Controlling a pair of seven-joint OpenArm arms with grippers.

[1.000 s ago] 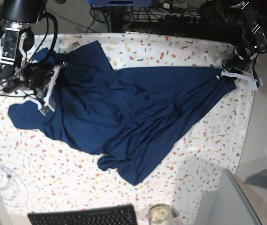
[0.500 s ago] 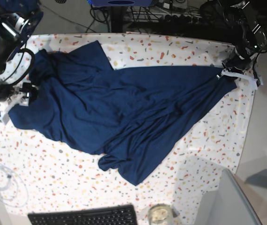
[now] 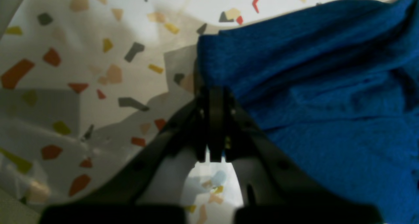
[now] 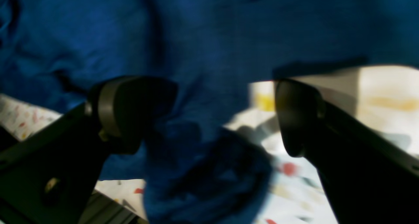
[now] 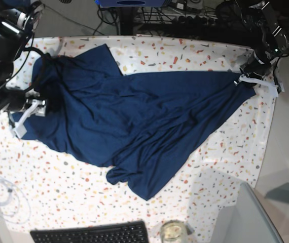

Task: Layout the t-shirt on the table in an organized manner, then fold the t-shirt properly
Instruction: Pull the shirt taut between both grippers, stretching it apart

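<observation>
We note both wrist views are blurred. In the right wrist view the shirt (image 4: 209,37) fills the upper frame, and a bunched lump of it sits low between the two fingers (image 4: 131,112); we cannot tell whether cloth touches either pad. The right gripper (image 5: 25,114) stands spread wide, holding nothing that we can confirm. In the base view its fingertips are hard to separate from the dark cloth at the shirt's left edge, and the arm above is cut off by the frame.

The left gripper (image 5: 248,78) is pressed together on a corner of the shirt at the far right edge of the table (image 5: 58,192). The left wrist view shows the closed jaws meeting the cloth's edge (image 3: 212,86), though the pinched fabric itself is hidden behind the fingers.

The shirt lies crumpled and skewed across the table's upper half, stretched into a point toward the left gripper, with a folded lobe hanging down toward the near side.

Around it: a black keyboard (image 5: 91,234) cut off by the bottom edge, a glass jar (image 5: 173,232) beside it, also cut off, a coiled white cable (image 5: 0,197) at lower left, and a grey panel (image 5: 246,217) at lower right. We read no writing anywhere.
</observation>
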